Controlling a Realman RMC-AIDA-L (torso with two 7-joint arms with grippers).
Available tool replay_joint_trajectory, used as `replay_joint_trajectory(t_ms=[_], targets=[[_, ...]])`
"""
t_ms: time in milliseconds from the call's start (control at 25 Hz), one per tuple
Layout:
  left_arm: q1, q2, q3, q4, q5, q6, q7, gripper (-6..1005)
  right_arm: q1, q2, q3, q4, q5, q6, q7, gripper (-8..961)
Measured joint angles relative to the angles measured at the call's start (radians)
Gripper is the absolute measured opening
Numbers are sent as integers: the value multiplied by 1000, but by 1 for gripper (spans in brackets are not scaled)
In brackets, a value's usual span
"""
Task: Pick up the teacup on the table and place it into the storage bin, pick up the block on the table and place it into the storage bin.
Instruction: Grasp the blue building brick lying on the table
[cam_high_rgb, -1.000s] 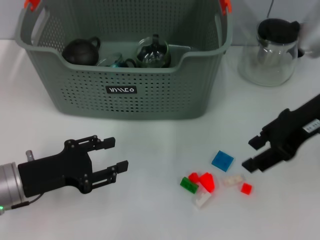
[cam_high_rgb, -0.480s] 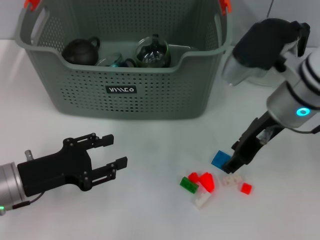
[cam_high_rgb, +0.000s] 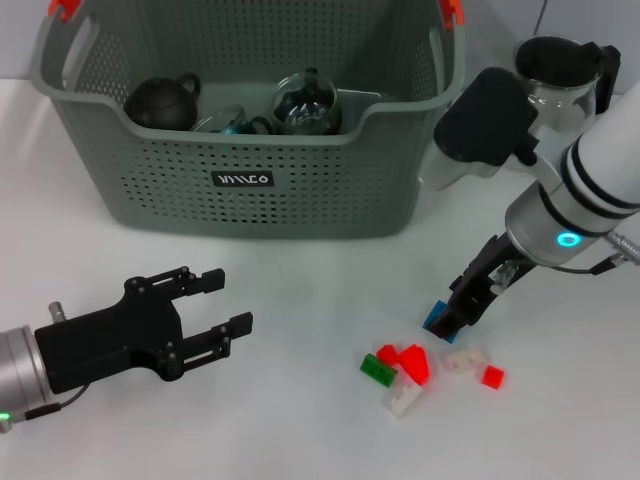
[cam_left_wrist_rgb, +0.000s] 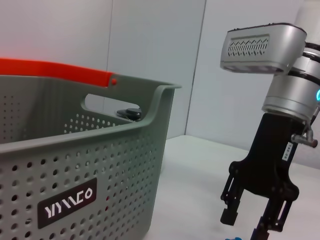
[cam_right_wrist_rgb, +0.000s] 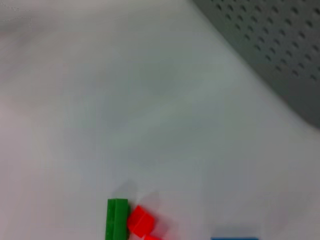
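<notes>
The grey-green storage bin stands at the back of the table, also seen in the left wrist view as the bin. Inside it, a small clear teacup lies between a dark teapot and a glass teapot. Loose blocks lie front right: a blue block, red, green, whitish. My right gripper is open, pointing down with its fingers at the blue block. My left gripper hovers open and empty at the front left.
A glass jug with a black lid stands at the back right, behind my right arm. Another small red block lies right of the pile. In the right wrist view a green block and a red block lie together.
My right arm has swung in from the right and lowered its gripper onto the blue block. The left arm has barely moved.
</notes>
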Motion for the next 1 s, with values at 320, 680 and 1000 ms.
replay_joint_trajectory(t_ms=[320,680,1000], targets=[[0,-1,0,-10,1,-11,0,642,10,3,-38,37,0,56,4,668],[0,0,0,-13,1,-12,1,642,4,4,-105,51,7,107,4,667],[0,1,0,-12,1,-14,1,642,15,2,-103,88,14,109,6,602]])
